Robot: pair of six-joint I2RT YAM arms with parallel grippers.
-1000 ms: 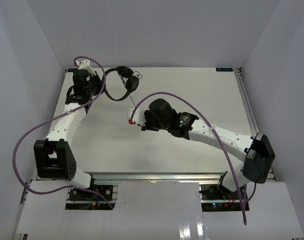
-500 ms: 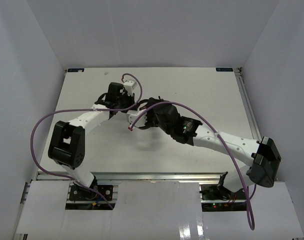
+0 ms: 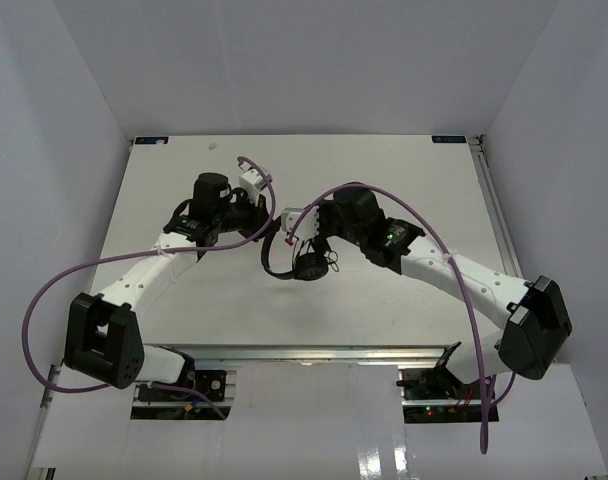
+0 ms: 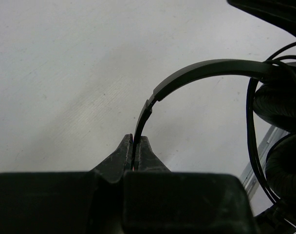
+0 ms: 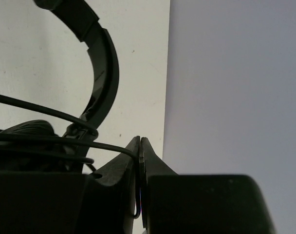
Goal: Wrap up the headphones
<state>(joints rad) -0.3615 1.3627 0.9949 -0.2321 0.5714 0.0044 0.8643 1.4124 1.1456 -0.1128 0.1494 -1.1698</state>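
As one arm steadies the headphones, the other can wind.
Left gripper is pinched tight on the headband; right gripper is closed on the thin cord.

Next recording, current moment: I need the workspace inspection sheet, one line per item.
Surface: white table, matt, with a few faint specks.
Job's things: headphones between the two arms near the table's middle; the thin cord runs across the ear cups in several strands.
Clutter: nothing seen.
Grippers: left pincer shut on the headband; right pincer shut on the cord.
Cables: purple cables loop off both arms.
Surroundings: grey walls on three sides.
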